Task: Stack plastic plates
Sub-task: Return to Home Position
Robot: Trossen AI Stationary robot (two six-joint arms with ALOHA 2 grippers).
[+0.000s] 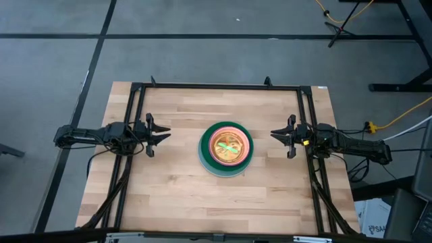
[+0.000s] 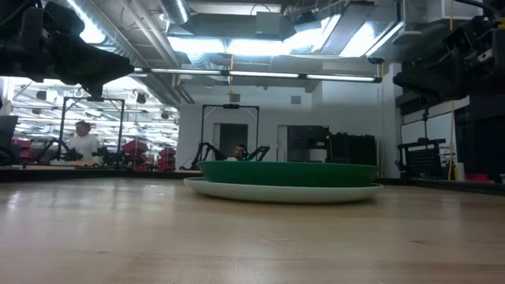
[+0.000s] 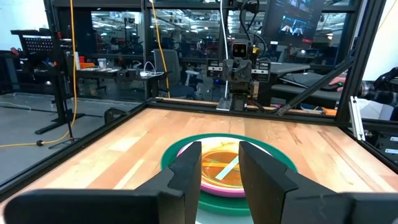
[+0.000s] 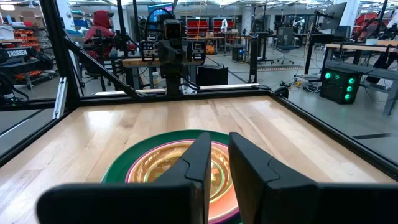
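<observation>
The plastic plates sit nested in one stack [image 1: 226, 149] at the table's middle: light blue at the bottom [image 2: 284, 192], dark green on it [image 2: 288, 173], then magenta [image 3: 186, 151], pink, orange and translucent lime green [image 1: 227, 146] in the centre. The cream plate is hidden. My left gripper [image 1: 162, 136] hovers open left of the stack, above the table. My right gripper [image 1: 275, 135] hovers open right of it, its fingers a narrow gap apart [image 4: 219, 163]. Neither touches a plate.
A black metal frame [image 1: 223, 86] runs along the table's far edge and down both sides by the arm bases. Bare wood [image 1: 223, 202] lies all around the stack. Beyond the far edge a person sits in the room [image 2: 81, 140].
</observation>
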